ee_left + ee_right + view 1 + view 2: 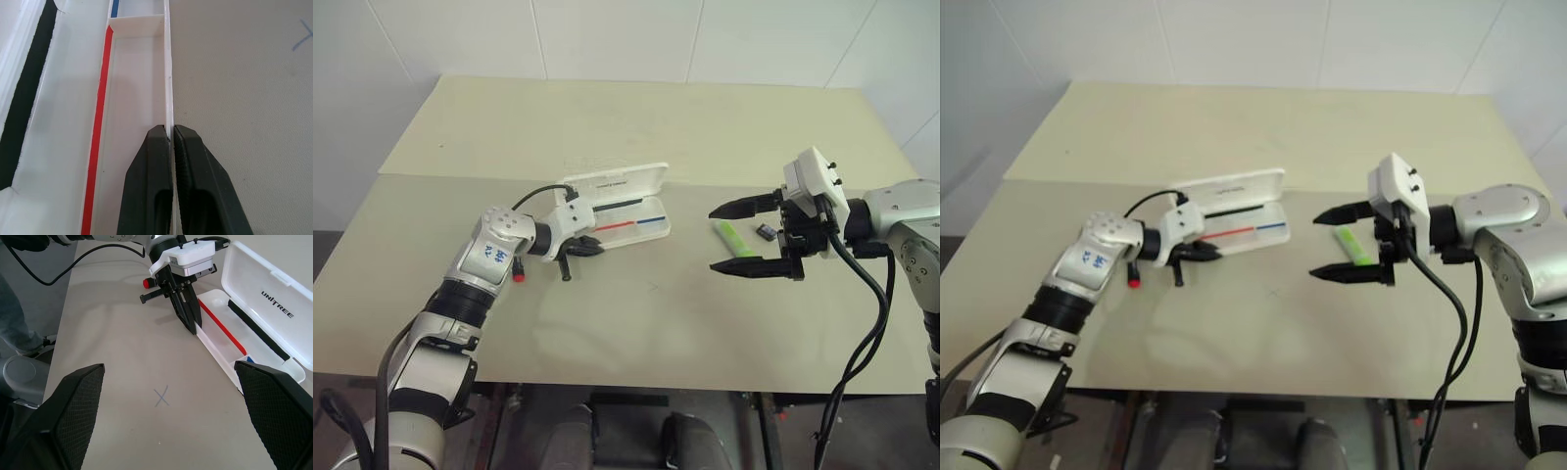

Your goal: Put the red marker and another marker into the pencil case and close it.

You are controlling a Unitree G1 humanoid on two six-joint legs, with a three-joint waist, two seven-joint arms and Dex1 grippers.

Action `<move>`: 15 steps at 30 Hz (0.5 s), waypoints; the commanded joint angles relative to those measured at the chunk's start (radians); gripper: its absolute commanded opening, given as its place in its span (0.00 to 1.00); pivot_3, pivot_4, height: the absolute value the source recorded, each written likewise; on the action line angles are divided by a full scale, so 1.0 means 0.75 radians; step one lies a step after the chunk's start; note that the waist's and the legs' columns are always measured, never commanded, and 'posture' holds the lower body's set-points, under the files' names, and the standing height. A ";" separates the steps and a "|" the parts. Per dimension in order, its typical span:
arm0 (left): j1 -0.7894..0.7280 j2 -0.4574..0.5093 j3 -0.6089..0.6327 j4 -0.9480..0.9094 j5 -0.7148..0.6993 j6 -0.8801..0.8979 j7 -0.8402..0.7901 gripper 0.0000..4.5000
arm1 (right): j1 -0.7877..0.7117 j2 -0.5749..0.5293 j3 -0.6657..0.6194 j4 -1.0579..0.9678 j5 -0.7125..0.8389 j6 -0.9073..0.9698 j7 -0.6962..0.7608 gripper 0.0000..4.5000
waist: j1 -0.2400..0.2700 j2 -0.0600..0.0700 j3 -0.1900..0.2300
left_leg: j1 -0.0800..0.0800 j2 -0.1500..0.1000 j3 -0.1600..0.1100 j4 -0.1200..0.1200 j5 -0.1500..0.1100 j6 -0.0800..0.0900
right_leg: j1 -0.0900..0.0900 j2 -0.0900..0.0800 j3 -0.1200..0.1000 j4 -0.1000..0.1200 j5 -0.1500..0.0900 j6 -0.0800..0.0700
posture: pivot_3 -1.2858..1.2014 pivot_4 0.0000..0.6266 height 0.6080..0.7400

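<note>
Broadly, a pale beige table carries everything. The pencil case lies open near its middle, white, with the hinged lid raised on the far side and dark lettering on the inside of it. A thin black strip lies along the tray beside the lid, and a thin red strip runs lengthwise through it, with a blue strip past a small divider.

The left tool points forward and downward at the near end of the case; its two black fingers are pressed together on the thin near wall of the tray, pinching that rim between them. Just behind the left wrist, the red marker shows its red end on the table, mostly hidden by the arm.

The right tool hangs above the table to the right of the case, its fingers spread wide and holding nothing. Between and below those fingers lies another marker, lime green, flat on the table and well apart from the case. A tiny black object sits just to the right of it. A faint pencilled cross marks the table in front of the case.
</note>
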 commanded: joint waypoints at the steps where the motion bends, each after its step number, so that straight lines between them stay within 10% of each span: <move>1: 0.060 0.027 0.017 -0.120 -0.021 -0.009 -0.034 0.00 | -0.028 -0.013 -0.041 -0.031 0.019 -0.015 0.004 1.00 | -0.001 0.000 0.000 | 0.000 0.000 0.000 0.000 0.000 0.000 | 0.000 0.000 0.000 0.000 0.000 0.000 | 0.52 0.24 1.00; 15: 0.362 0.151 -0.022 -0.734 -0.088 -0.060 -0.141 0.00 | -0.018 -0.036 -0.046 -0.027 0.008 -0.016 0.007 1.00 | 0.000 0.000 0.000 | 0.000 0.000 0.000 0.000 -0.001 0.001 | 0.000 0.000 0.001 -0.001 0.000 0.000 | 0.52 0.24 1.00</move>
